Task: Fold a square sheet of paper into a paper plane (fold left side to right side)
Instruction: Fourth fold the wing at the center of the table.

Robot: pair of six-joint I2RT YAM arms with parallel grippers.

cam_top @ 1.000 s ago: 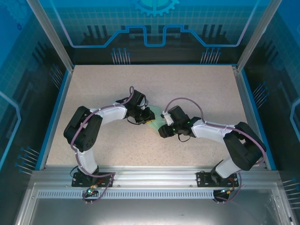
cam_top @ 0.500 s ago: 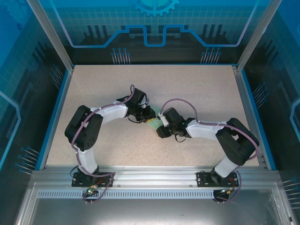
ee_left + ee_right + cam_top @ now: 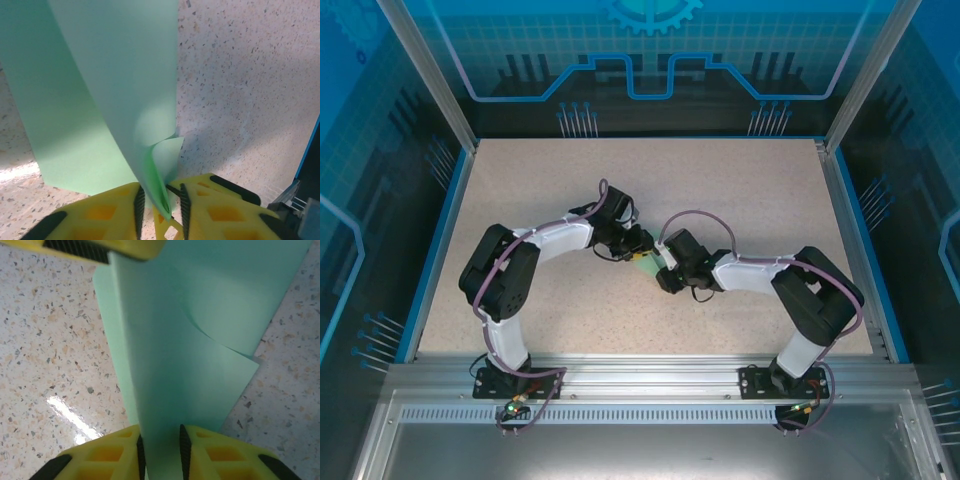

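Note:
The square sheet of paper (image 3: 645,264), pale mint green, lies mid-table between both grippers, mostly hidden by them from above. In the left wrist view the paper (image 3: 100,75) rises in a curl and its bent corner hangs between the pads of my left gripper (image 3: 159,192), which stand slightly apart with a gap on the right side. In the right wrist view a raised band of the paper (image 3: 200,305) runs between the pads of my right gripper (image 3: 160,440), touching both. From above, the left gripper (image 3: 635,245) and right gripper (image 3: 665,270) almost meet. A paper plane is out of view.
The speckled beige table (image 3: 740,190) is bounded by blue rails (image 3: 848,240) and metal posts. A yellow finger of the left gripper (image 3: 100,247) shows at the top of the right wrist view. Both arms' elbows bend outward to the sides.
My right arm has slid left toward the left gripper and its jaws have narrowed onto the paper. The left jaws have parted a little; the left arm has barely moved.

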